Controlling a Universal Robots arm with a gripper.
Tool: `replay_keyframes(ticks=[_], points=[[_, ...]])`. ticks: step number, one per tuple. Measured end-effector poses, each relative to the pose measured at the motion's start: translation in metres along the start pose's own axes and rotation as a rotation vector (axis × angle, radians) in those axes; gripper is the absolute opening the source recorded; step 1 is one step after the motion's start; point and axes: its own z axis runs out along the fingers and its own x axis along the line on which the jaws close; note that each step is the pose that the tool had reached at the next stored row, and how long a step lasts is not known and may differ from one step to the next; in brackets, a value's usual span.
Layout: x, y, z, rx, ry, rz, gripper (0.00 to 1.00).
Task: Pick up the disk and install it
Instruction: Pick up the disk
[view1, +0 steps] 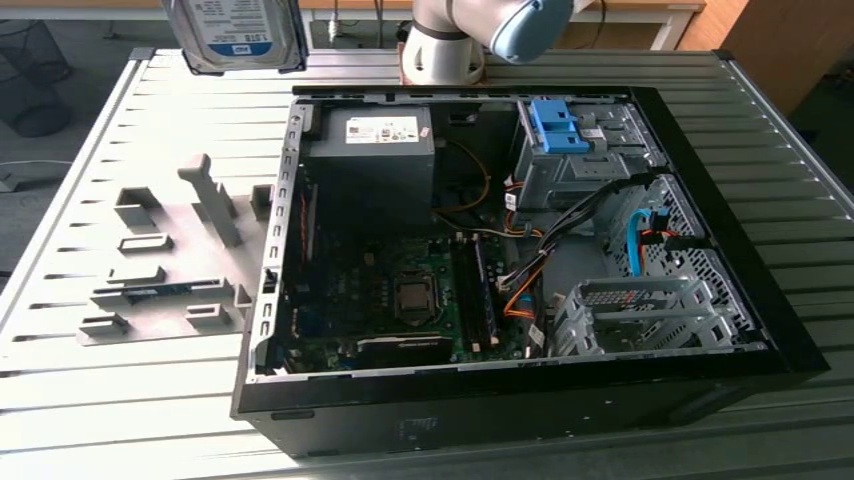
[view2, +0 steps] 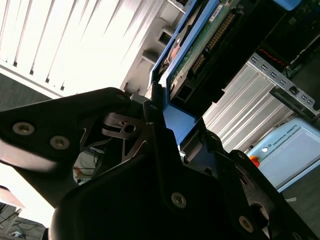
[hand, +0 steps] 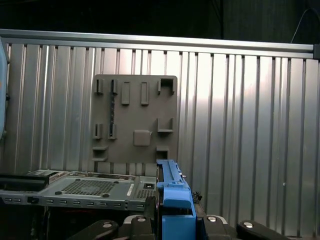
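Exterior view first: the disk (view1: 238, 35) is up in the air at the far edge of the table (view1: 160, 400), label facing the camera, upper part cut off by the frame. It hangs to the exterior view's left of the arm (view1: 454, 40) and outside the open computer case (view1: 534, 400). Below it and nearer the camera lies the grey fixture plate (view1: 180, 262). The drive bay with the blue bracket (view1: 558, 125) sits in the case's far corner on the exterior view's right, well apart from the disk. The power supply (view1: 374, 150) lies between them, and a bare metal drive cage (view1: 627, 310) sits nearer the camera.

Second wrist view now: the claw (view2: 172, 120) is narrowed right down onto the disk's blue carrier rail, gripping it at one end. The disk runs lengthwise straight out from the fingers, green circuit board showing (so this camera looks at its underside).

First wrist view: the blue carrier end stands between the fingers, pinched from both sides. Beyond it are the fixture plate and the slatted table, with the case off to one side rather than under the disk. The lift is done, I'd say; the disk is not yet over the case.
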Motion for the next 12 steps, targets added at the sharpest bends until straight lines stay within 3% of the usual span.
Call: replay_keyframes(ticks=[12], points=[[0.0184,-0.0017,0.0005,0.0,0.001,0.002,0.36]])
